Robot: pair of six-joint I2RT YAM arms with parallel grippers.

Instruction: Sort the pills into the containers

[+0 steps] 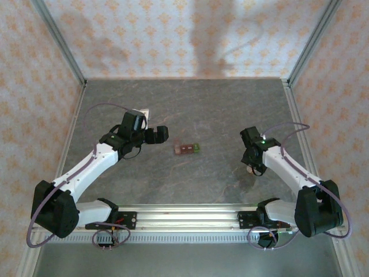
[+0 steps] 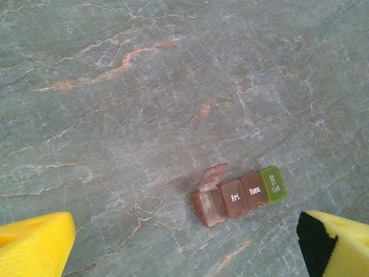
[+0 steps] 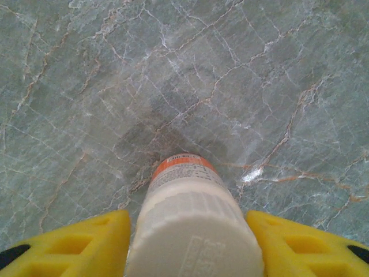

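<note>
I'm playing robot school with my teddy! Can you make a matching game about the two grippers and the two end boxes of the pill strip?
Things:
1. left gripper
2. right gripper
3. Sun. box
4. end box beside Fri.

States:
A. lid flipped up
B. green
C. closing on the white-capped bottle
D. wide open, holding nothing

Pairs: 1-D, 2-C, 3-B, 4-A.

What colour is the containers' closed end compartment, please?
Green; the compartment shows best in the left wrist view.
</note>
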